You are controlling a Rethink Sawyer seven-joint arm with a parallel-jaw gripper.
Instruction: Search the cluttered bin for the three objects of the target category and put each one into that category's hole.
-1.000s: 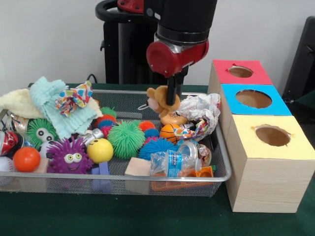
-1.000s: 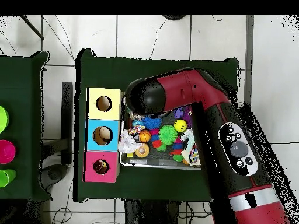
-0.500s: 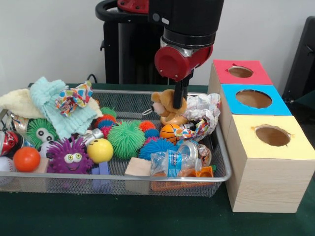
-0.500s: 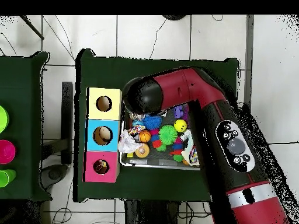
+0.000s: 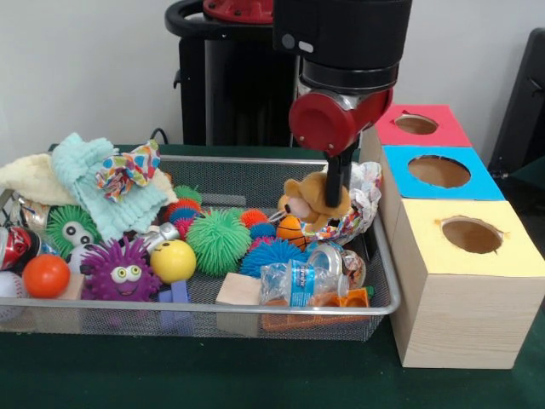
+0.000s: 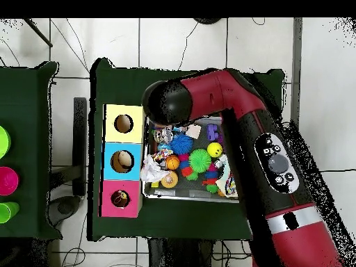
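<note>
My gripper (image 5: 336,189) hangs from the red wrist over the right end of the wire bin (image 5: 204,308), shut on a brown plush bear (image 5: 308,198). The bear dangles just above a small basketball (image 5: 289,228) and against crumpled paper (image 5: 364,189). To the right stands a row of boxes with round holes: red top (image 5: 417,125), blue top (image 5: 438,172), yellow top (image 5: 471,236). In the overhead view the arm (image 6: 208,90) hides the gripper and the bear; the yellow box (image 6: 124,124), blue box (image 6: 122,161) and red box (image 6: 120,199) lie left of the bin (image 6: 188,197).
The bin also holds a green spiky ball (image 5: 219,241), a purple spiky monster (image 5: 123,271), a yellow ball (image 5: 173,261), an orange ball (image 5: 46,275), a crushed plastic bottle (image 5: 298,281), a wooden block (image 5: 240,290) and a teal cloth (image 5: 98,192).
My gripper has carried the plush bear a little to the right over the bin, toward the boxes, and a little nearer the camera.
</note>
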